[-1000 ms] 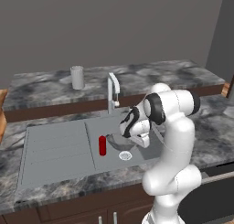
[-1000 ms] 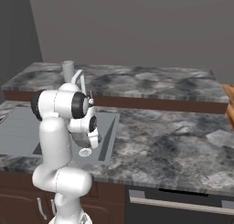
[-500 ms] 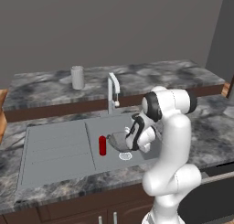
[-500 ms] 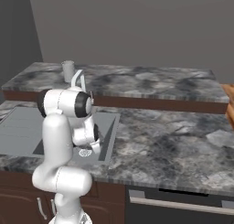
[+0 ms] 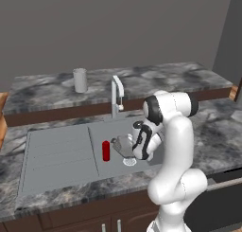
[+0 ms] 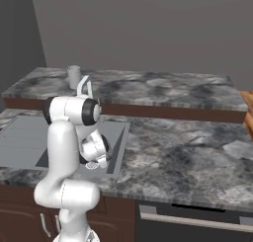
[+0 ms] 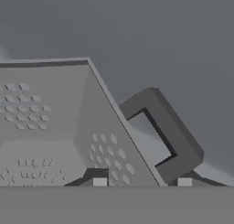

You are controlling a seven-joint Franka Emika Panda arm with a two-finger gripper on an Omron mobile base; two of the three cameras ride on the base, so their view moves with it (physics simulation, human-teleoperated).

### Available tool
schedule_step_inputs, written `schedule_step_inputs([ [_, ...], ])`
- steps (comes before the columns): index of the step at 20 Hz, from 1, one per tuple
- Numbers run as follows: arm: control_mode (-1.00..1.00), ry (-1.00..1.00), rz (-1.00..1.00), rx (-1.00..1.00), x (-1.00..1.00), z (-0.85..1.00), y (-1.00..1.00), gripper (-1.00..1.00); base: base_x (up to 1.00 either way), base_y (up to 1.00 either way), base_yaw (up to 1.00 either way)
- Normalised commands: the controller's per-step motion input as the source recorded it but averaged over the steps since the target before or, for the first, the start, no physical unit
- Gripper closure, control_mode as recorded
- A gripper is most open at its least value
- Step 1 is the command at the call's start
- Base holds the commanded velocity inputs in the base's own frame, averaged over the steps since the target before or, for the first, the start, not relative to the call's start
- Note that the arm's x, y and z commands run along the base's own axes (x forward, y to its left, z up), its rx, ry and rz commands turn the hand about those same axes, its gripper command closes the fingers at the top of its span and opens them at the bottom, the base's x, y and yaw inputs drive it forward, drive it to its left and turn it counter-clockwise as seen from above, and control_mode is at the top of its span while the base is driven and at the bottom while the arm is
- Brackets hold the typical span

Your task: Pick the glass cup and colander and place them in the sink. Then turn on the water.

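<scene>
- The gripper sits low in the sink, in the middle of the left base view, right beside the colander, which lies in the basin next to the drain.
- In the hand view the finger tips straddle the colander's wall at the bottom edge, one inside the perforated bowl and one outside by the dark loop handle. I cannot tell whether they grip the wall or stand free of it.
- The colander is low enough in the basin that it looks delivered.
- The glass cup stands on the back counter at upper left, well apart from the sink, so it remains to be fetched.
- A red cylinder stands upright in the basin just left of the colander.
- The faucet arches over the basin with no stream showing.
</scene>
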Motion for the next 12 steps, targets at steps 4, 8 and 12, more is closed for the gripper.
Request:
schedule_step_inputs([
  [4, -1.00, 0.42, -0.04, -0.05, 0.32, -0.35, 0.08, 1.00, 0.00, 0.00, 0.00],
  [8, -1.00, 0.50, 0.00, -0.09, 0.38, -0.34, 0.17, -1.00, 0.00, 0.00, 0.00],
  [12, -1.00, 0.37, 0.00, -0.10, 0.20, -0.42, 0.18, -1.00, 0.00, 0.00, 0.00],
])
